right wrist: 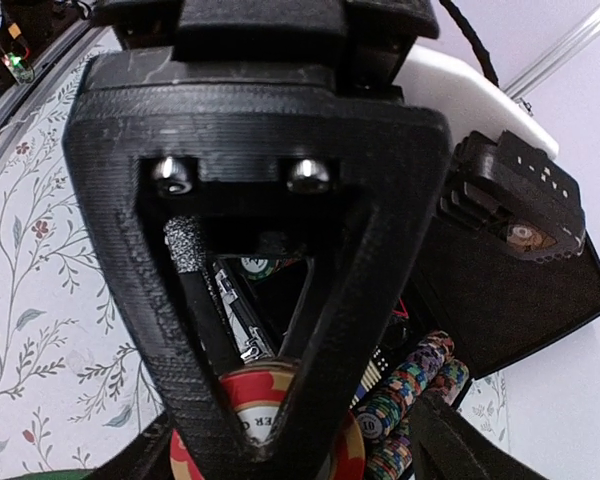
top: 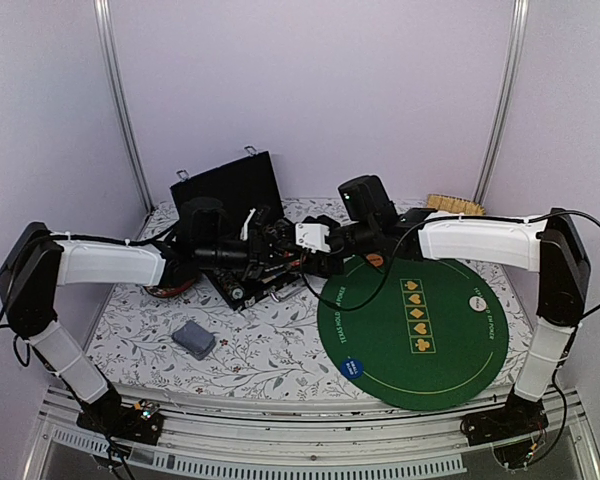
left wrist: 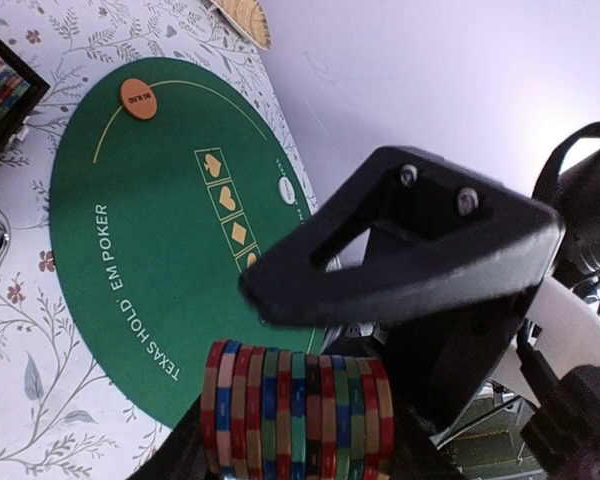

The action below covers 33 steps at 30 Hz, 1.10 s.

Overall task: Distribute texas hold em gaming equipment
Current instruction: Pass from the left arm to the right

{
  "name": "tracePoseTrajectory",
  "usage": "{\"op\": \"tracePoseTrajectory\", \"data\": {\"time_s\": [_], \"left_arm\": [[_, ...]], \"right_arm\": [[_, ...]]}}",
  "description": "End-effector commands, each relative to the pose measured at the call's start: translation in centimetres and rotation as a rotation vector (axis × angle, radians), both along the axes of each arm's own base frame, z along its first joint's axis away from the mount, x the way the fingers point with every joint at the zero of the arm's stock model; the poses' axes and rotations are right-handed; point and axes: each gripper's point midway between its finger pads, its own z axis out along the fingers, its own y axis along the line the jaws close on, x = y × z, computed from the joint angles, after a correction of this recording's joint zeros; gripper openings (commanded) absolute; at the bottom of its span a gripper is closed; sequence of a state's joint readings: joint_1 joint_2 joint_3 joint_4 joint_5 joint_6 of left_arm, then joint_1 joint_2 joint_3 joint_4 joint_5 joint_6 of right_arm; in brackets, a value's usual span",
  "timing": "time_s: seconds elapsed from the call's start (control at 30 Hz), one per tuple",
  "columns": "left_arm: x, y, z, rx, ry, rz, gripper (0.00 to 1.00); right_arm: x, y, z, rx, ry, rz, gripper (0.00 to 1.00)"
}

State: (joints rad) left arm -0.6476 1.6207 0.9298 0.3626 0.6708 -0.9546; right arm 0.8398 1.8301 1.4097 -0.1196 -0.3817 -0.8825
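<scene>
My left gripper is shut on a sideways stack of striped poker chips, one finger on each end, above the open black case. My right gripper faces it with jaws open, straddling the stack's red-and-white end face without touching it. One right finger hangs just beyond the stack. More chip rolls lie in the case. On the green mat sit an orange button, a white button and a blue button. A grey-blue card deck lies on the cloth.
The case lid stands upright behind the grippers. A dark-red dish is partly hidden under the left arm. A wicker item lies at the back right. The two arms meet close together over the case.
</scene>
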Motion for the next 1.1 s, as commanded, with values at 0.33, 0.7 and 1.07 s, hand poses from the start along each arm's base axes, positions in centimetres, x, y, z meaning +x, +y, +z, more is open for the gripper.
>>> {"op": "tracePoseTrajectory", "data": {"time_s": [0.33, 0.7, 1.07], "left_arm": [[0.5, -0.2, 0.9, -0.062, -0.027, -0.017, 0.0], [0.6, -0.1, 0.9, -0.067, -0.027, -0.015, 0.0], [0.5, 0.0, 0.9, -0.076, -0.029, -0.011, 0.0]], "right_arm": [[0.7, 0.9, -0.1, -0.008, -0.044, 0.017, 0.56], [0.0, 1.1, -0.6, -0.019, -0.03, 0.049, 0.67], [-1.1, 0.6, -1.1, -0.029, -0.034, 0.091, 0.61]]}}
